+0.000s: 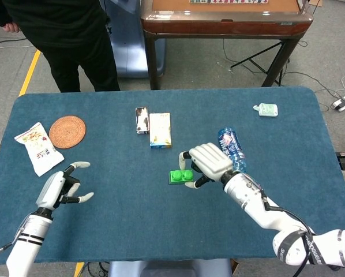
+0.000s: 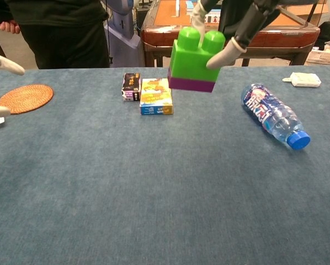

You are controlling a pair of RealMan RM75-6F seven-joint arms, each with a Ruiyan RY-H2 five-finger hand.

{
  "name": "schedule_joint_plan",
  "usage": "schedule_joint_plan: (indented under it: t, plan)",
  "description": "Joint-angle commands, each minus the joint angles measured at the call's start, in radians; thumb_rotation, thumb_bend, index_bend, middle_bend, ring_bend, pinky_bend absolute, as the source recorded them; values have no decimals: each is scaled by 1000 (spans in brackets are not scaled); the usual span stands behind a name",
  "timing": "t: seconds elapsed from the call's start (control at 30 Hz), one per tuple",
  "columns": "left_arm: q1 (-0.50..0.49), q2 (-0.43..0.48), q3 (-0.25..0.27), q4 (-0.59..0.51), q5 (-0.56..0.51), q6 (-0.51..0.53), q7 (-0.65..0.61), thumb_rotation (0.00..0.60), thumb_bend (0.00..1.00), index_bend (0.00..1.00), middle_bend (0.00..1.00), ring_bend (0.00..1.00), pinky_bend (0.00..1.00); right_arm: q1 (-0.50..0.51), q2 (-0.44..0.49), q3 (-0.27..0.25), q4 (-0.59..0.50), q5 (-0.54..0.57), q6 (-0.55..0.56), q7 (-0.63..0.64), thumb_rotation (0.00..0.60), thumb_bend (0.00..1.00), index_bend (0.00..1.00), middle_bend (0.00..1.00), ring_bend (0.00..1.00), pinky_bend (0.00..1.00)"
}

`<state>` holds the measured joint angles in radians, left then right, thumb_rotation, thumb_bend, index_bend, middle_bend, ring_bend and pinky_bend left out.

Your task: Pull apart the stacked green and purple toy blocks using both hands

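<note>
The green block (image 2: 195,57) sits stacked on the purple block (image 2: 190,84), and the pair hangs in the air well above the table. My right hand (image 1: 210,163) grips the green block (image 1: 182,176) from its right side, thumb and fingers (image 2: 224,53) on opposite faces. In the head view the purple block is hidden under the green one. My left hand (image 1: 62,187) hovers over the table's front left with its fingers apart and nothing in it; only its fingertips (image 2: 4,63) show at the left edge of the chest view.
A water bottle (image 1: 232,151) lies just right of my right hand. Two small boxes (image 1: 160,129) lie at mid table, a woven coaster (image 1: 67,131) and snack bag (image 1: 38,148) at the left, a small white pack (image 1: 266,109) at the far right. A person (image 1: 68,34) stands behind the table.
</note>
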<state>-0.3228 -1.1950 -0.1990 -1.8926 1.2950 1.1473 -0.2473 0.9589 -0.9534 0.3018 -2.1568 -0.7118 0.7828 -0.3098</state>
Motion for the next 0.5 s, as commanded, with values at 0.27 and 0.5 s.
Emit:
schedule_joint_plan:
  t: [0.27,0.5]
  plan:
    - [-85,4,-73,-59,-92,-146,-222,600,100,396,1000,1000,1000,74,25,-7,-3,66,-16,13,600,473,648,1000,1000,1000]
    - [-118,-26,-85,-73,-122,-160,-231,600,95,395,1000,1000,1000,128,5,-25,13,116,16,-10,600,473,650,1000,1000,1000]
